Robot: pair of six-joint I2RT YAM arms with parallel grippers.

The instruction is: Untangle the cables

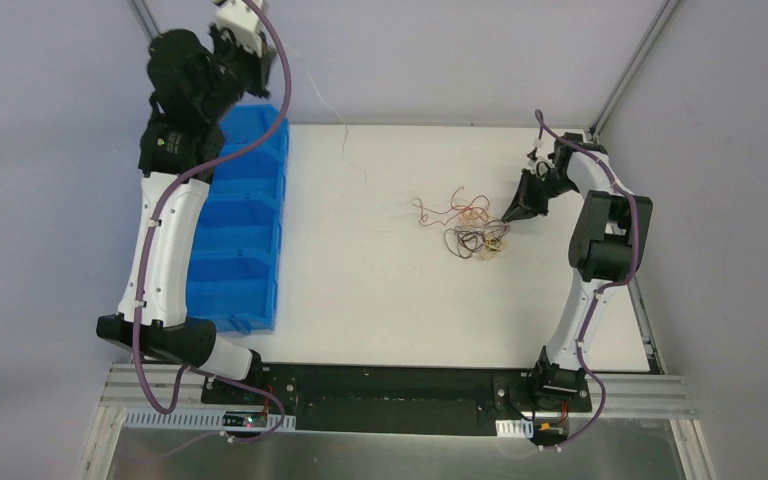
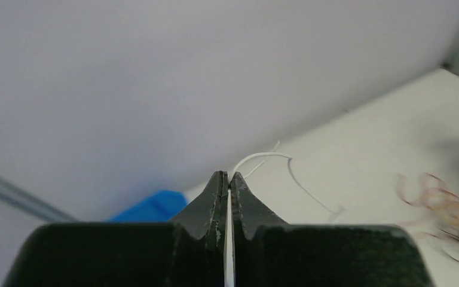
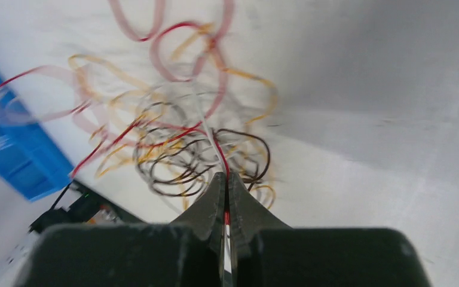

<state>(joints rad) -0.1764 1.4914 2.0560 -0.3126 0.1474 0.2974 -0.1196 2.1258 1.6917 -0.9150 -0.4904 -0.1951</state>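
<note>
Cables (image 1: 465, 225) sit in a loose knot on the white table (image 1: 360, 300), right of centre. They are thin loops of red, orange-yellow and black piled over each other, with the red ones straying toward the far left of the heap.

Over on the right, the right gripper (image 1: 513, 215) is down low at the right edge of the bunch. The wrist view shows its fingers pinched together on a red strand (image 3: 220, 152), with a pale white one running alongside it into the jaws. Dark brown-black coils lie just beyond the fingertips. The yellow and red loops past them are blurred.

Up at the far left, the left gripper (image 2: 228, 176) hangs high in the air above the far end of the row of blue bins (image 1: 245, 230). Its jaws are squeezed shut on a white wire (image 2: 263, 156), and the wire shows as a bright line right down the seam between the fingers. From the tips it arches up and over, then drops toward the table. From above, the same wire trails down across the back wall and reaches the table left of the bunch. Its end lies near the red loops, but I can't tell whether it touches them.
</note>
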